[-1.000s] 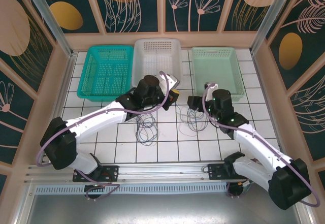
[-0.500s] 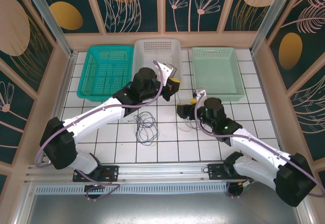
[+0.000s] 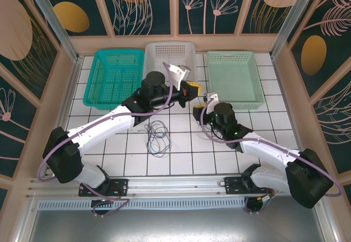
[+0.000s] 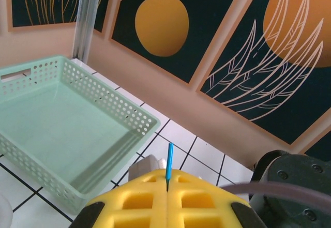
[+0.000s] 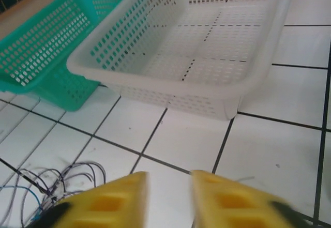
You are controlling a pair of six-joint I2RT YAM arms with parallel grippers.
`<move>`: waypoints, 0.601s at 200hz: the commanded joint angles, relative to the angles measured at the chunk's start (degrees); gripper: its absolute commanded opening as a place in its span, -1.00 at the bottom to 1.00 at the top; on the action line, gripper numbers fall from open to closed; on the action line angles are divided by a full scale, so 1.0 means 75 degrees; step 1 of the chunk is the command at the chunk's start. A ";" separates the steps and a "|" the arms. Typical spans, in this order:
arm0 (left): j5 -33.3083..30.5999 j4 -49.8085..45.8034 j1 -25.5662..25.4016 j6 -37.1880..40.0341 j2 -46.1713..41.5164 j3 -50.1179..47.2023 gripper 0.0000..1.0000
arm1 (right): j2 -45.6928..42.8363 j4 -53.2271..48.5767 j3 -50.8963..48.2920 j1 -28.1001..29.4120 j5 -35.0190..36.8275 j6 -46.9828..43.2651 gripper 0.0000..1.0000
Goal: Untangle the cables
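While the left claw pinches one blue strand, the right claw stands slightly parted, empty; one tangle of cables lies mid-table, near of three baskets: teal, white, pale green.

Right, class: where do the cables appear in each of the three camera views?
Top external: cables in dark loops, centre, on the tiles.
Left wrist: one blue strand, bottom centre, pinched in the left gripper.
Right wrist: cables, bottom-left corner.
Shared landmark: the white tiled table.
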 commanded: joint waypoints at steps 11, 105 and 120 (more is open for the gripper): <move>0.0042 0.0509 0.0022 -0.0253 -0.0212 -0.0065 -1.00 | -0.0439 0.0176 0.0296 0.0048 0.0207 0.0061 -1.00; -0.1714 0.0948 0.0083 0.0465 -0.1460 -0.1494 0.98 | -0.1009 -0.2292 0.2166 -0.0772 -0.0393 0.0879 -1.00; -0.1640 0.0785 0.0089 0.0592 -0.1491 -0.1751 0.97 | -0.1024 -0.2412 0.2406 -0.0897 -0.0636 0.1117 -1.00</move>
